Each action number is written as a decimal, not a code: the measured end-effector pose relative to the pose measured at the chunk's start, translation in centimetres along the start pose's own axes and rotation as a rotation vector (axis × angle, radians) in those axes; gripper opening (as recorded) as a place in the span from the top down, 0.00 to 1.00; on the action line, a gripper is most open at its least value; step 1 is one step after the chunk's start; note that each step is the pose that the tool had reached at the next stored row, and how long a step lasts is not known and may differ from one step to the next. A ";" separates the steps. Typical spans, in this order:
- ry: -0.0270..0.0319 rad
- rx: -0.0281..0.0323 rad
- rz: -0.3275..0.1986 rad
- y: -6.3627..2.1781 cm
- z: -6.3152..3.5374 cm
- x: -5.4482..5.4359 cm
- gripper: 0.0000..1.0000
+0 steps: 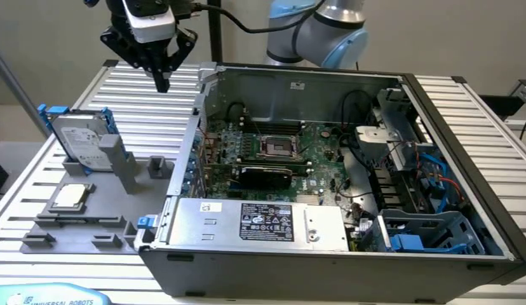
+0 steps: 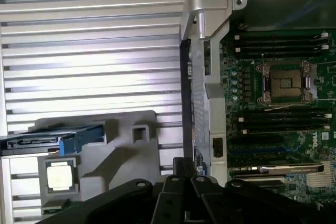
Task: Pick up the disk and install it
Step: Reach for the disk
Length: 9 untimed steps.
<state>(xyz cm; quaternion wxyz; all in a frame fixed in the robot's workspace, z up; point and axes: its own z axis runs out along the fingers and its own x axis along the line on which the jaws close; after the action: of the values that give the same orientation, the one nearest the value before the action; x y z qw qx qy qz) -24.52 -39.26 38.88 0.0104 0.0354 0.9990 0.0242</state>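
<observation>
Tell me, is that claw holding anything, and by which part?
Nothing. The claw hangs empty; the disk stands in its grey holder.

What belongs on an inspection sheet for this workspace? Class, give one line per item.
Surface: ribbed metal table with a grey fixture on it.
Job's things: disk stands on edge in the fixture, outside the open computer case.
Clutter: square chip lies flat on the fixture.
Pincer: pincer is shut and empty, hanging above the table and touching nothing.
Cables: black cable at the wrist; blue wires inside the case.
Surroundings: plain wall behind.
</observation>
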 end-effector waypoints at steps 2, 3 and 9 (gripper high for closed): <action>0.0001 0.0000 0.000 0.02 0.03 0.9 0.89; 0.0000 0.0000 0.000 0.02 0.04 1.4 0.89; 0.0001 0.0000 0.000 -0.10 0.06 4.1 0.89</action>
<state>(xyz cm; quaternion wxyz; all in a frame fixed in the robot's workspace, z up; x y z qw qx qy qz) -28.62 -39.07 38.73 0.0103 0.0354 0.9990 0.0242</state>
